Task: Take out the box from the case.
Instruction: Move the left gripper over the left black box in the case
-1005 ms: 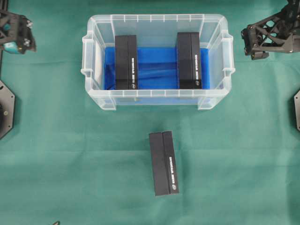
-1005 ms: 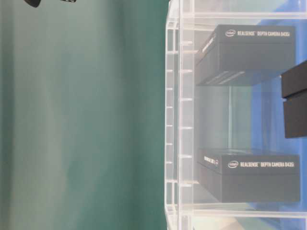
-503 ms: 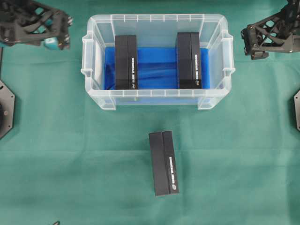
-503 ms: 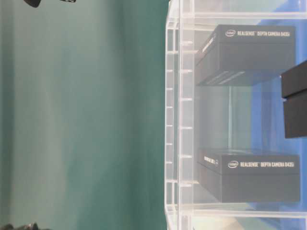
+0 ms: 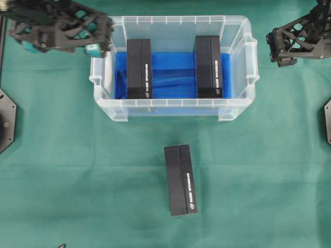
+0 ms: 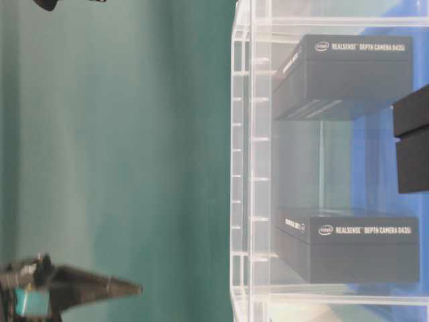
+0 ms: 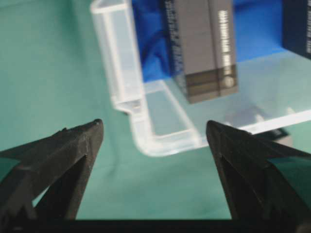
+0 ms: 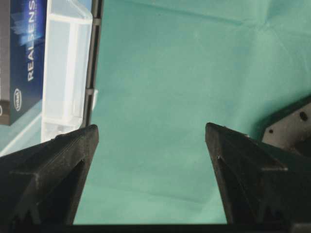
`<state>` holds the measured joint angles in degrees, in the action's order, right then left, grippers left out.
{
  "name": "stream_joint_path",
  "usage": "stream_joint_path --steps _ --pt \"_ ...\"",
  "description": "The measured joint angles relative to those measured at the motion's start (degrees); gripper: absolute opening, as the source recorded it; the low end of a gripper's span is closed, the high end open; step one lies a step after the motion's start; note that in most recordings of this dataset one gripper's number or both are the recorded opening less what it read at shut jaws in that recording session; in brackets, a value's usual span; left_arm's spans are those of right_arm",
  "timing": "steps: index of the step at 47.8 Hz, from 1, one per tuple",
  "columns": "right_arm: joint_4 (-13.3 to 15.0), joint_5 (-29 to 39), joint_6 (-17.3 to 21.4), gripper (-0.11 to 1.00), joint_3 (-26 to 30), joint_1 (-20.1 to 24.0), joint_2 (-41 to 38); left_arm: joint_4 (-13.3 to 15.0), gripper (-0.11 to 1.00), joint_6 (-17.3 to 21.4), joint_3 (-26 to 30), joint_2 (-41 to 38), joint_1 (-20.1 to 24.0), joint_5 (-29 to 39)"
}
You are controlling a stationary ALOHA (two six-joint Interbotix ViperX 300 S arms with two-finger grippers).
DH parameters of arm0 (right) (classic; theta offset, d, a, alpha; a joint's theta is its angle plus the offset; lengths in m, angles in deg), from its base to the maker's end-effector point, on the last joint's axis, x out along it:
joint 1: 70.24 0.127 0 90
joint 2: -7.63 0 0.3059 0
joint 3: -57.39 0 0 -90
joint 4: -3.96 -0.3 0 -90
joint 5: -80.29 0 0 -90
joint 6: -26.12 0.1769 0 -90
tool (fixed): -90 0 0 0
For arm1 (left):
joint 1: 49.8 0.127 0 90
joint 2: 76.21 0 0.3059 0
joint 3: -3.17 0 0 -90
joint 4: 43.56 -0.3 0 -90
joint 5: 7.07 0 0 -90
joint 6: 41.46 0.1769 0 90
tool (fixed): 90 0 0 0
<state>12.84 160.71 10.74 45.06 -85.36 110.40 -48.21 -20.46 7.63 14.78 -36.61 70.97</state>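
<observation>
Left gripper (image 5: 98,36) is hanging over the upper-left corner of the case (image 5: 173,110), fingers spread wide and gripping nothing. Its wrist view is looking down past both fingertips (image 7: 92,133) at the case's rim handle and the end of the left box. In the table-level view it is showing at the lower left, clear of the case wall.

The case, clear plastic with a blue lining (image 5: 173,77) on the floor, is sitting at top centre on the green cloth (image 5: 77,170). Two black boxes are lying inside on the lining: left box (image 5: 139,68) near the left wall, right box (image 5: 208,66) near the right wall, well apart, both running front to back.

A third box (image 5: 181,180) is lying on the cloth in front of the case, slightly skewed, apart from it.

Right gripper (image 5: 276,49) is hovering outside the case's right end, fingers also spread, nothing between them. Its wrist view is showing bare cloth between the tips, case corner at the left edge.
</observation>
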Motion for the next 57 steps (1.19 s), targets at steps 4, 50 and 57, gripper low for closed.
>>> stream_joint_path --steps 4,50,57 --pt "0.0 0.09 -0.09 0.87 0.0 0.09 0.0 0.0 0.91 -0.18 2.2 -2.37 -0.18 0.0" --pt "0.0 0.0 -0.09 0.87 0.0 0.0 0.0 -0.09 0.91 0.53 15.91 -14.68 -1.41 2.46" --pt "0.0 -0.09 -0.26 0.87 0.0 0.0 0.0 -0.09 0.91 0.35 16.0 -14.68 -1.41 3.16"
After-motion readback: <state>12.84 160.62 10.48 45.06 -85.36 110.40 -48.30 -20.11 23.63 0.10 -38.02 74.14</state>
